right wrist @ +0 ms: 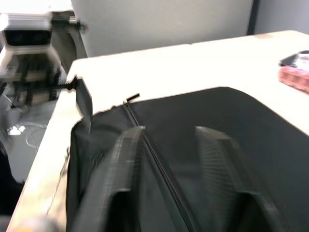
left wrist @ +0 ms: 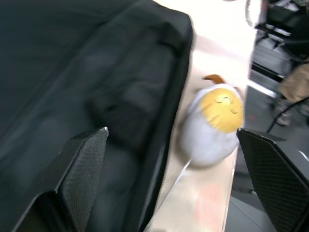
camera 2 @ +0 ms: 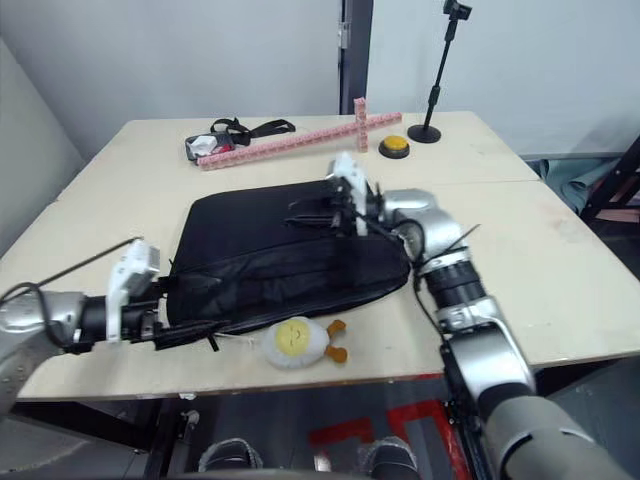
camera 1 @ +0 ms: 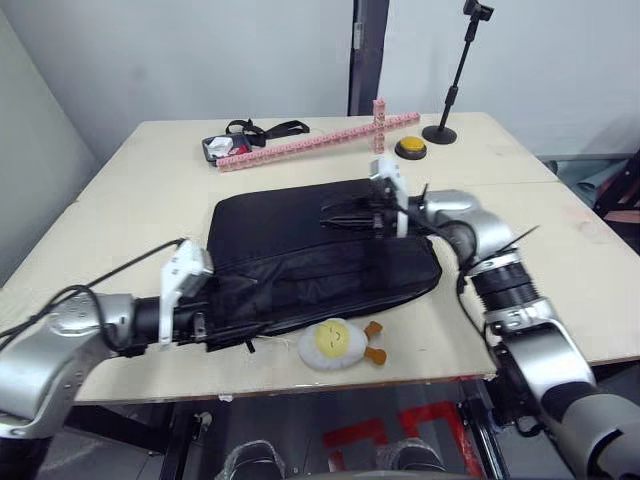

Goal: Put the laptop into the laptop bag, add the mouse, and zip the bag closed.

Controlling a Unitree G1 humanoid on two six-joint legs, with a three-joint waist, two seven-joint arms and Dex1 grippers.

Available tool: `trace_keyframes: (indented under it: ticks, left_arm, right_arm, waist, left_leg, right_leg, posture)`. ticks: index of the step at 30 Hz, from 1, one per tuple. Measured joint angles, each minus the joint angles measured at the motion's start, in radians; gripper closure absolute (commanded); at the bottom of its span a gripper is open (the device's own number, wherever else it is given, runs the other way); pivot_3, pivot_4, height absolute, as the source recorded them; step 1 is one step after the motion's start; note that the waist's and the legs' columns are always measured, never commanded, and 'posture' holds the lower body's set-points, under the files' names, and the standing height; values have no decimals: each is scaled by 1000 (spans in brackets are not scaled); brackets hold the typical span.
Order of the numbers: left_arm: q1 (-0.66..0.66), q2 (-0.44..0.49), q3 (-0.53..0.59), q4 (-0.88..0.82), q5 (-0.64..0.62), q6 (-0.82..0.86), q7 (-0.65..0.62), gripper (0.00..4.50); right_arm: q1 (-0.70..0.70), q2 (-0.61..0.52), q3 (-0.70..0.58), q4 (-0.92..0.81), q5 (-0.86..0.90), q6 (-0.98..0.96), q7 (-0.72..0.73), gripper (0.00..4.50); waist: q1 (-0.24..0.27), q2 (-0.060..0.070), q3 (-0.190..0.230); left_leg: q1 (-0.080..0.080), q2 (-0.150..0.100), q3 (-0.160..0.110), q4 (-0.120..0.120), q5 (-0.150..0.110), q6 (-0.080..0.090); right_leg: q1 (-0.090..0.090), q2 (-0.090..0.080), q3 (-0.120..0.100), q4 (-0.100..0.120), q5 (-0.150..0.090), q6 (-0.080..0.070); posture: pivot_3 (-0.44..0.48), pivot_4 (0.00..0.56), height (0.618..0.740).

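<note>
The black laptop bag (camera 1: 300, 245) lies flat in the middle of the table, its zipper line (right wrist: 154, 154) running along the near side. My left gripper (camera 1: 212, 322) is at the bag's front left corner, open, with its fingers (left wrist: 82, 179) wide apart and the bag's edge between them. My right gripper (camera 1: 350, 214) is moving through the air above the back part of the bag. Its fingers (right wrist: 118, 174) are apart, astride the zipper line. The laptop and the mouse are out of view.
A white plush egg toy (camera 1: 335, 342) with a yellow face lies at the table's front edge, close to the bag. At the back are crossed pink brick sticks (camera 1: 320, 140), a yellow button (camera 1: 411, 147), a black stand (camera 1: 440, 130) and a small box with a strap (camera 1: 222, 148).
</note>
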Motion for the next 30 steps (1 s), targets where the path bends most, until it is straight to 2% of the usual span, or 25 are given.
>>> trace_keyframes:
  ticks: [4,5,10,14,20,24,28,30]
  left_arm:
    - [36,63,149,55,-27,41,2,0]
    - [36,69,178,79,-29,50,8,0]
    - [26,57,235,225,-33,88,64,0]
    - [16,-3,234,301,-39,123,125,0]
    - [-14,-126,202,322,-63,154,220,0]
    - [-23,-245,166,331,-92,178,280,0]
    - [-23,-259,132,331,-91,179,305,0]
    - [-24,-259,130,331,-91,179,316,563]
  right_arm:
    - [2,-189,-4,100,-38,-44,55,200]
    - [2,-218,-8,140,-52,-66,63,22]
    - [-1,-258,-13,356,-106,-122,62,22]
    - [-7,-255,-13,453,-120,-89,61,22]
    - [-24,-245,-30,552,-119,-11,18,22]
    - [-18,-245,-70,568,-100,53,5,22]
    - [2,-245,-83,566,-89,88,6,1246]
    - [22,-246,-91,565,-83,103,8,1927]
  waist:
    - [4,-1,1]
    - [3,-1,1]
    - [-9,-1,0]
    - [-7,-2,1]
    - [7,-2,0]
    - [16,-2,0]
    - [18,-3,0]
    - [18,-2,0]
  left_leg:
    - [0,0,0,1,0,0]
    - [0,0,0,1,0,0]
    - [0,0,1,5,3,6]
    - [-1,0,0,7,4,8]
    - [-1,0,-1,11,4,10]
    - [-1,0,-1,13,4,10]
    - [-1,0,-1,13,4,11]
    - [-1,0,-1,13,4,11]
  right_leg:
    - [1,0,0,-1,0,0]
    - [1,0,0,0,0,0]
    - [0,0,1,4,0,0]
    - [0,0,1,6,0,-1]
    - [1,-1,1,10,0,-2]
    - [1,-1,2,11,0,-2]
    - [1,-1,2,12,0,-2]
    - [1,-1,2,12,0,-2]
  posture:
    - [0,150,740]
    - [0,150,740]
    - [0,150,740]
    - [0,150,740]
    - [0,150,740]
    - [0,150,740]
    - [0,150,740]
    - [0,150,740]
